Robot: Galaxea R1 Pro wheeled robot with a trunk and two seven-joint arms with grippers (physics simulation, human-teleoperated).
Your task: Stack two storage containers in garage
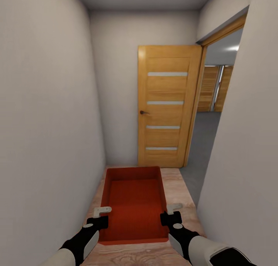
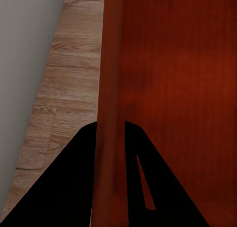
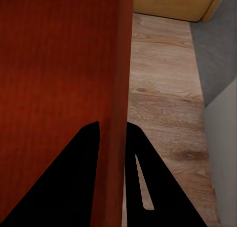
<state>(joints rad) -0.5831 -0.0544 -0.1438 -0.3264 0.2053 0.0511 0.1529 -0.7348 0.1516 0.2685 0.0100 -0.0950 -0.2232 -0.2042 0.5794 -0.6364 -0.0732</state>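
One storage container (image 1: 133, 204) is in view, an orange-red open-topped bin held out in front of the robot, above the light wood plank floor (image 1: 177, 189) of a narrow white-walled passage. Its interior holds nothing; only the ribbed bottom shows. The left gripper (image 1: 101, 215) is clamped over the bin's left side wall, and the left wrist view shows that wall running between the two dark fingers (image 2: 69, 187). The right gripper (image 1: 172, 212) grips the right side wall in the same manner, fingers (image 3: 158, 197) closed either side of it. Ahead stands a tan wooden door (image 1: 166, 106), swung open. Beyond it, to the right, lies grey flooring (image 1: 202, 142).
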